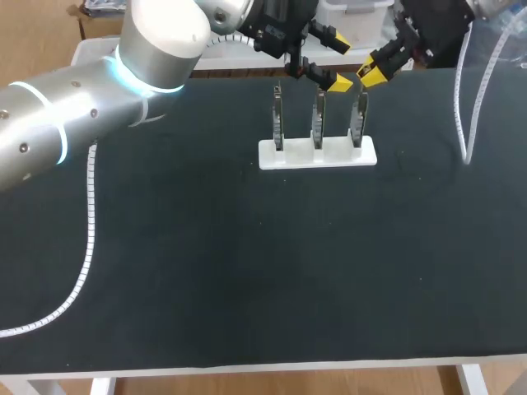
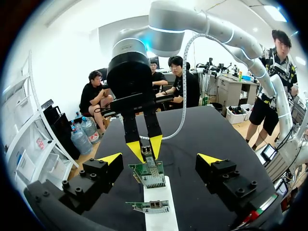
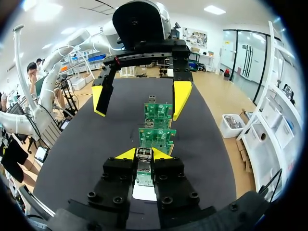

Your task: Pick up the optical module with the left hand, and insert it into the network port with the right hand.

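A white holder (image 1: pixel 317 154) at the table's back middle carries three upright green circuit boards. My right gripper (image 1: pixel 370 74) hangs over the rightmost board (image 1: pixel 357 115). In the right wrist view that gripper (image 3: pixel 143 154) is slightly open around the small metal optical module (image 3: pixel 143 166), right at the nearest board's top edge. My left gripper (image 1: pixel 339 61) hovers over the holder beside it, wide open and holding nothing. From the left wrist, its tips (image 2: pixel 160 159) straddle the row of boards (image 2: pixel 150 174), with the right gripper (image 2: pixel 145 147) facing it.
A white cable chain (image 1: pixel 86 247) trails across the dark mat at the left. Another white cable (image 1: pixel 469 123) hangs down at the right. The mat in front of the holder is bare down to the table's front edge (image 1: pixel 263 362).
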`<state>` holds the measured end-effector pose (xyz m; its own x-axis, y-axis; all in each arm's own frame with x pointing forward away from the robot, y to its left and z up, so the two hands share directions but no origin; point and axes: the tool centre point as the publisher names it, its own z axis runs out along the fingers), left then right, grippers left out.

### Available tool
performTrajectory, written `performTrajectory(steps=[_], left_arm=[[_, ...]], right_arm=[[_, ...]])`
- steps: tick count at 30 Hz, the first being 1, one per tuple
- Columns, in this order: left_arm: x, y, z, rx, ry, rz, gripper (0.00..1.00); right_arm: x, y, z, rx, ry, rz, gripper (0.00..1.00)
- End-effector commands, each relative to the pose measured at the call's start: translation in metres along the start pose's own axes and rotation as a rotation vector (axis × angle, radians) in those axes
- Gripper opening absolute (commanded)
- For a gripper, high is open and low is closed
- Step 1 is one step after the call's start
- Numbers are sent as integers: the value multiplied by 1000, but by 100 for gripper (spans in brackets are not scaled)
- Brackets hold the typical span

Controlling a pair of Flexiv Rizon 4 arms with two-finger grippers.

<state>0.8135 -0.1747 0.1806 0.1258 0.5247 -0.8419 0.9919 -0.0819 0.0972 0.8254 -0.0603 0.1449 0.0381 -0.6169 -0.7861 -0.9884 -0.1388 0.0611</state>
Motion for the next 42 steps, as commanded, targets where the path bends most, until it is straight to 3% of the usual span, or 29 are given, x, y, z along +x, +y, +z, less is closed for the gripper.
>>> performTrajectory(steps=[1,2,3,4,5,38,39,40,41,42], left_arm=[[-1,0,0,1,4,-1,100],[-1,0,0,1,4,-1,100],[-1,0,0,1,4,-1,100],[-1,0,0,1,4,-1,100],[-1,0,0,1,4,-1,100],[-1,0,0,1,4,-1,100],[-1,0,0,1,4,-1,100],[-1,0,0,1,4,-1,100],[-1,0,0,1,4,-1,100],[-1,0,0,1,4,-1,100]], right_arm=[[1,-8,-1,-99,-6,2,34],[1,-8,-1,-99,-6,2,47],[1,-8,-1,-99,-6,2,48],[1,-8,-1,-99,-6,2,66],[1,-8,-1,-99,-6,2,100],[-10,-2,-15,-68,-10,-23,100],[-10,-2,-15,-68,-10,-23,86],[-10,-2,-15,-68,-10,-23,32],[-10,-2,-15,-68,-10,-23,2],[-10,-2,-15,-68,-10,-23,0]])
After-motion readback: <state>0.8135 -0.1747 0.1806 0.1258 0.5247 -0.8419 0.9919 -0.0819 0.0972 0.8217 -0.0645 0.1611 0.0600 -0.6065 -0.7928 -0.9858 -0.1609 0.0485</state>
